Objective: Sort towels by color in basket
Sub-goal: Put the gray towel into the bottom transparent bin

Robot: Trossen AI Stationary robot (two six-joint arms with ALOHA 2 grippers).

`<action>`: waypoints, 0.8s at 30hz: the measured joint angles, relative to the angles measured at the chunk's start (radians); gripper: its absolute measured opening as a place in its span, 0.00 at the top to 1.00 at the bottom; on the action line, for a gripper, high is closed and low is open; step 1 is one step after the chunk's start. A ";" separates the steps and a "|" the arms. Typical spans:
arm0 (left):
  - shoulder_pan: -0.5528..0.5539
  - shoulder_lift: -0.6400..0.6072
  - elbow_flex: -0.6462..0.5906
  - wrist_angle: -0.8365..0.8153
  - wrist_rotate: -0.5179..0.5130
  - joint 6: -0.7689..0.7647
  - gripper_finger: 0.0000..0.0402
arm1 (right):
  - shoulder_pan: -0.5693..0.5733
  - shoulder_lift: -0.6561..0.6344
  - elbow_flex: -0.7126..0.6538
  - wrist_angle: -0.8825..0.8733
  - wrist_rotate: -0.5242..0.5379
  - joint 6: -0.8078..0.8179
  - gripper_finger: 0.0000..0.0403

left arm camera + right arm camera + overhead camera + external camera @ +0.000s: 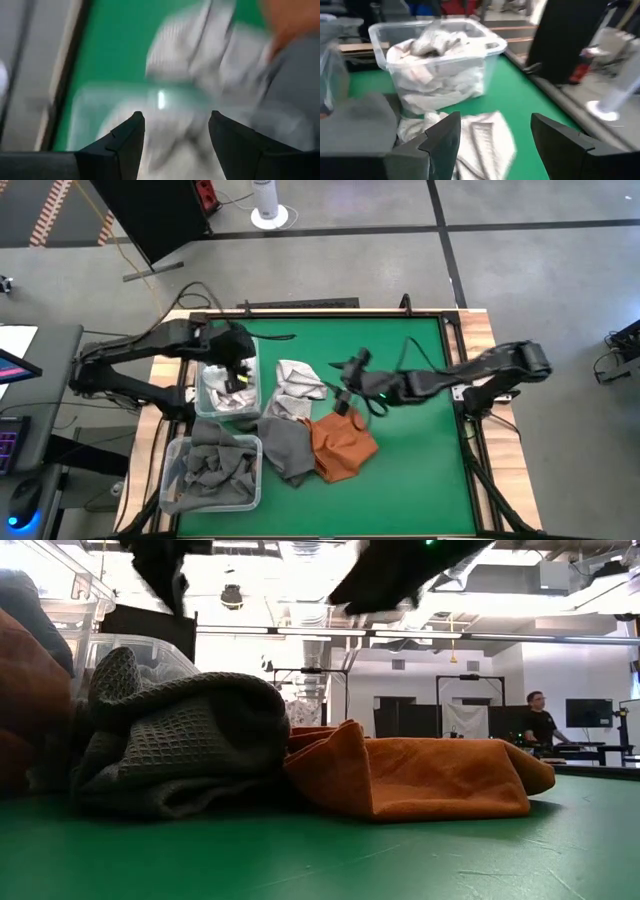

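Note:
A rust-orange towel point(342, 447) lies crumpled on the green table, next to a dark grey towel point(287, 445). A white checked towel point(296, 385) lies just beyond them. A clear bin point(226, 388) holds white towels; a nearer clear bin point(212, 472) holds dark grey towels. My left gripper point(238, 370) hovers open over the white bin, empty. My right gripper point(340, 385) is open and empty above the table, between the white checked towel and the orange one.
The table's wooden frame point(470, 330) runs round the green mat. Bare mat lies at the far side and the right point(420, 470). A person point(537, 720) stands in the room far behind the table.

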 joint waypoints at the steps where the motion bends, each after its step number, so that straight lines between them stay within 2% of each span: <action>1: -0.028 -0.016 0.000 0.060 -0.011 -0.001 0.48 | -0.030 0.044 0.000 0.049 -0.055 -0.001 0.33; 3: -0.071 -0.047 -0.015 0.165 -0.042 0.008 0.48 | -0.080 0.131 0.001 0.135 -0.158 -0.001 0.33; 6: -0.112 -0.074 -0.035 0.222 -0.063 0.019 0.48 | -0.129 0.238 0.039 0.118 -0.311 0.016 0.33; 8: -0.134 -0.085 -0.043 0.213 -0.063 0.014 0.48 | -0.127 0.276 0.071 0.087 -0.424 0.033 0.33; 10: -0.164 -0.101 -0.064 0.195 -0.064 0.002 0.48 | -0.083 0.302 0.102 0.063 -0.489 0.034 0.33; 13: -0.194 -0.126 -0.100 0.205 -0.069 0.001 0.48 | 0.016 0.343 0.143 0.050 -0.507 -0.002 0.33; 17: -0.198 -0.132 -0.123 0.235 -0.149 -0.003 0.48 | 0.118 0.393 0.235 0.014 -0.509 -0.045 0.33; 24: -0.198 -0.132 -0.132 0.296 -0.169 -0.049 0.48 | 0.183 0.531 0.421 -0.201 -0.428 -0.035 0.33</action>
